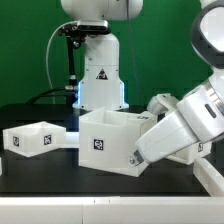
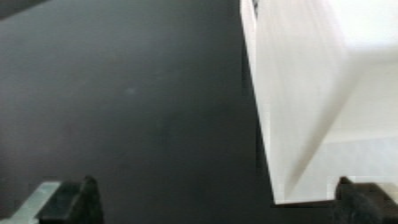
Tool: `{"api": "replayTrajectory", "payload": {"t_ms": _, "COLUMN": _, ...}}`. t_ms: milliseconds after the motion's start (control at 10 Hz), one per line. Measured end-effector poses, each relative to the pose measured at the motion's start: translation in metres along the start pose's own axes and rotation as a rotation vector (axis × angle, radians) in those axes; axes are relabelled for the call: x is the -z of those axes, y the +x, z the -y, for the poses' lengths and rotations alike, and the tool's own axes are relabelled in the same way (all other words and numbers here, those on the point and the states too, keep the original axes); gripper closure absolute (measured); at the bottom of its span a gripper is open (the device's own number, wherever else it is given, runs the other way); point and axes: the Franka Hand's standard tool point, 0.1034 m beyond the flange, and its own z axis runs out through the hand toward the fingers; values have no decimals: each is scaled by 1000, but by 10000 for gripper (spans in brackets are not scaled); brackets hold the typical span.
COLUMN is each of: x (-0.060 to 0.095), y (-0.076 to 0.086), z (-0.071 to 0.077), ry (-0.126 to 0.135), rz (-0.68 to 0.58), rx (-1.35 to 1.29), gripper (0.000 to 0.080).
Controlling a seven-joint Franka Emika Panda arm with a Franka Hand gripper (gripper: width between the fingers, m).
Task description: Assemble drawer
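The casing (image 1: 108,142), a large open-topped white cube, was seen standing upright on the black table (image 1: 40,175) near the middle of the exterior view, with a square tag (image 1: 98,144) shown on its front face. A small tray (image 1: 35,137) was set on the table to the exterior view's left of the casing, near it but apart, open side up. A second tray (image 1: 160,104) was seen behind the casing toward the exterior view's right. It sat flat on the table and was partly covered by the arm (image 1: 185,125). The arm was extended from the exterior view's right and slanted down to the casing's right wall, its tip close to the lower edge. Contact could not be judged in that view. The white robot base (image 1: 100,75) was seen behind the casing at the back of the table.

In the wrist view, the pincer (image 2: 214,200) was held wide, its two dark fingers (image 2: 63,200) far apart, and nothing was gripped between them. A white wall of the casing was seen ahead of the pincer, its thin edge lying between the fingers, just beside one of them and well apart from the other. Bare dark table was shown across the rest of the gap.
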Motion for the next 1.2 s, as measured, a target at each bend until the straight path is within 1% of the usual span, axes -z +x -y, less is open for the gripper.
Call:
{"api": "replayTrajectory", "payload": {"t_ms": 300, "x": 0, "y": 0, "z": 0, "ry": 0, "rz": 1, "rx": 0, "gripper": 150}}
{"api": "replayTrajectory", "payload": {"t_ms": 600, "x": -4, "y": -14, "z": -9, "ry": 5, "rz": 22, "rx": 21, "gripper": 150}}
{"api": "replayTrajectory", "payload": {"t_ms": 700, "x": -9, "y": -16, "z": -10, "ry": 7, "rz": 25, "rx": 33, "gripper": 150}}
{"api": "replayTrajectory", "payload": {"t_ms": 800, "x": -13, "y": -16, "z": -8, "ry": 9, "rz": 29, "rx": 33, "gripper": 150}}
{"api": "replayTrajectory", "payload": {"t_ms": 1000, "x": -12, "y": -15, "z": -7, "ry": 9, "rz": 26, "rx": 36, "gripper": 150}}
{"api": "replayTrajectory", "payload": {"t_ms": 1100, "x": -12, "y": -15, "z": -7, "ry": 9, "rz": 27, "rx": 36, "gripper": 257}}
{"api": "replayTrajectory", "payload": {"t_ms": 1200, "x": -13, "y": -15, "z": -7, "ry": 9, "rz": 27, "rx": 37, "gripper": 395}}
